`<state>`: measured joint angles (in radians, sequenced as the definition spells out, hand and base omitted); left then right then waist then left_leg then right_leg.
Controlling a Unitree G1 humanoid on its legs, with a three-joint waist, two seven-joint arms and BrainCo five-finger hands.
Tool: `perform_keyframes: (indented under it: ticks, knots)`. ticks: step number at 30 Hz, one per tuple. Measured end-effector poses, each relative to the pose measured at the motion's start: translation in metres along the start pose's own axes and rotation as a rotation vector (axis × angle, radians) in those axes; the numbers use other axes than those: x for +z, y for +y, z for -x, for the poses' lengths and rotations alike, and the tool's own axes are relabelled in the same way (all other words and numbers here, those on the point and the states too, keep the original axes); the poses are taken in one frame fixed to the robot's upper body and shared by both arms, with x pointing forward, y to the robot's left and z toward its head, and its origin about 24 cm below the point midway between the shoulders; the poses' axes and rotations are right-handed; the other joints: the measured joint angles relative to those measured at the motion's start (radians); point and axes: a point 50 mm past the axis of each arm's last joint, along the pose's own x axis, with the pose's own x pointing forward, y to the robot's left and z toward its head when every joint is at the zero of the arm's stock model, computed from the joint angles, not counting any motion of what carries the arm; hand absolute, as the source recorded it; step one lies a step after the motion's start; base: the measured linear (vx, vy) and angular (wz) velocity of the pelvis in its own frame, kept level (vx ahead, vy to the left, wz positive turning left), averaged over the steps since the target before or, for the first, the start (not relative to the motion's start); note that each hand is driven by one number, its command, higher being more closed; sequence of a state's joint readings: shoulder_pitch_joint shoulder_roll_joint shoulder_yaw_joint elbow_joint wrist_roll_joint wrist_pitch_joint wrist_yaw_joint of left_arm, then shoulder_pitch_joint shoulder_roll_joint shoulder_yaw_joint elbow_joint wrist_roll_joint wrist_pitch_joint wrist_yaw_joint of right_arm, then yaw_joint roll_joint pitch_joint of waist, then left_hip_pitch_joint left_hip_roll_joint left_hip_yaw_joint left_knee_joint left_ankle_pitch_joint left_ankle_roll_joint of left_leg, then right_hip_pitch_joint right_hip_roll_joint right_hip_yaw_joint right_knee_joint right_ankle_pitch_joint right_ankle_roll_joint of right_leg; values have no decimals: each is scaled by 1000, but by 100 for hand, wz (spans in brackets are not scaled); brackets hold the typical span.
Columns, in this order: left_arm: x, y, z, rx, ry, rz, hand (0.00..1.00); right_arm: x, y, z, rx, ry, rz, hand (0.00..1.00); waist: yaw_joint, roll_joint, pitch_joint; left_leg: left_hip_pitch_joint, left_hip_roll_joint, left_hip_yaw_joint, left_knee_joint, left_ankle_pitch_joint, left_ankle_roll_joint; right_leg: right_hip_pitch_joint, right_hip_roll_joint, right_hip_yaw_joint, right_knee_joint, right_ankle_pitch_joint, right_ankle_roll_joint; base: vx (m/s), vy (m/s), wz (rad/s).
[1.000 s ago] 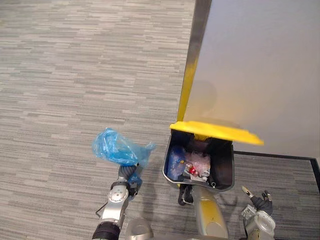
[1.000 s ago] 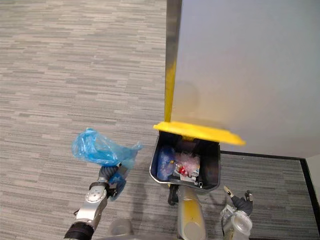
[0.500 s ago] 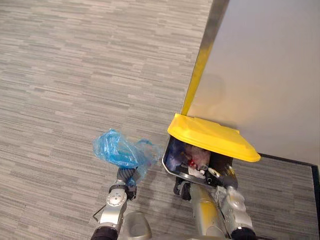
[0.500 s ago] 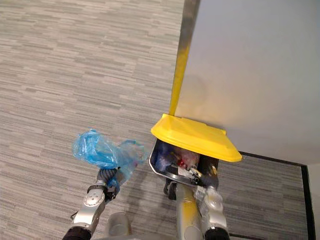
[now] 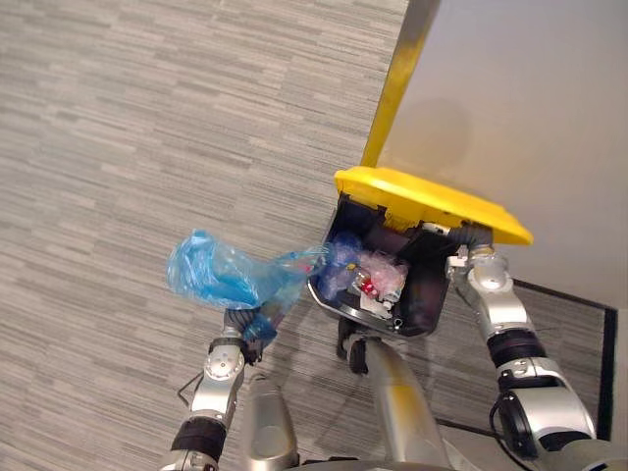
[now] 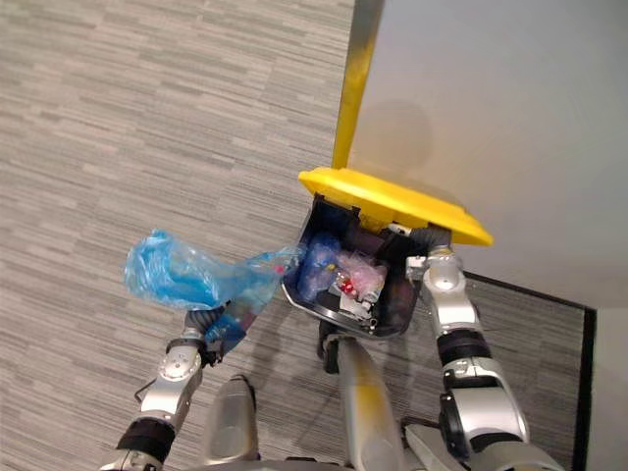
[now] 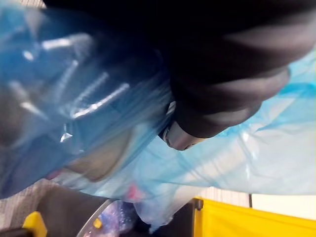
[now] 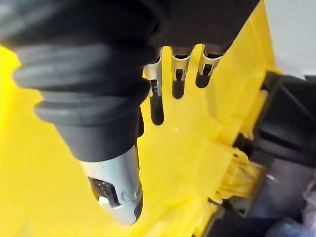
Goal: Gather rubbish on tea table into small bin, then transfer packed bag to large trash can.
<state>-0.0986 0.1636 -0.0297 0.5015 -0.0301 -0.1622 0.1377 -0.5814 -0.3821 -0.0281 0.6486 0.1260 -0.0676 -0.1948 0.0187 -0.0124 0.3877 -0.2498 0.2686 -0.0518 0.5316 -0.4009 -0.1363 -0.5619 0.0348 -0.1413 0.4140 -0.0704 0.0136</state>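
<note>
A crumpled blue plastic bag (image 5: 221,275) hangs in the air, with my left hand (image 5: 250,329) shut on its neck from below. The bag's loose end reaches the left rim of the large dark trash can (image 5: 432,314). The can's yellow lid (image 5: 432,201) is tilted up. My right hand (image 6: 432,257) is under the lid's right side, and its straight fingers (image 8: 157,98) lie flat against the yellow underside. In the left wrist view the blue bag (image 7: 74,98) wraps over the hand, with the yellow lid (image 7: 256,219) beyond it.
Inside the can lie a blue bag, clear wrappers and a red-capped item (image 5: 368,285). A grey wall (image 5: 549,98) with a yellow corner strip (image 5: 392,93) stands right behind the can. Grey striped carpet (image 5: 147,147) spreads to the left.
My right hand has risen from the can's front rim to under the lid, which now stands higher. The bag's loose end has moved right, up to the can's rim. The camera has shifted.
</note>
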Motion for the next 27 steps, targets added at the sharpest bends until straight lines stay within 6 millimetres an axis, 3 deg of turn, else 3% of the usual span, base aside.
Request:
perform_keyframes:
  ticks: [1,3,6,10,15,19,27]
  knots:
    - [-1,1,0,1,2,-2,100,17,-4,-8,-7,-47,6,0,12,-1,0,-15,-9,-11,-12,5,-5,1,10,-6,-58,49,9,2,19,-35]
    - [-2,-1,1,-9,6,-6,100,31,-12,-14,-22,-89,23,0,15,0,1,-37,-8,-12,-11,28,-18,4,15,-8,-96,83,-11,-12,15,-17]
    - [0,-1,1,-14,-1,-17,100,31,-13,-14,-18,-87,16,0,0,-2,6,-24,-18,-30,-11,47,-37,44,-2,-27,-113,90,-12,-46,69,25]
    - [6,2,-1,-36,-31,-57,100,37,-12,-16,-5,-104,29,0,3,-5,7,-55,-45,-32,-13,54,-19,56,-25,-23,-184,138,20,-82,87,15]
    - [16,-1,-3,-61,-69,-68,100,37,-11,-16,17,-106,40,0,8,-7,8,-58,-53,-41,-6,58,-21,85,-38,-33,-218,155,12,-4,52,12]
    - [45,-14,-9,-116,-182,-54,100,40,-5,-17,38,-115,55,0,8,-8,8,-62,-60,-41,2,58,-23,89,-41,-32,-226,158,13,36,39,2]
    - [115,-64,-9,-312,-459,-19,100,43,2,-21,61,-112,76,0,-3,-8,8,-62,-61,-38,27,45,-10,111,-48,-35,-242,165,11,25,28,2]
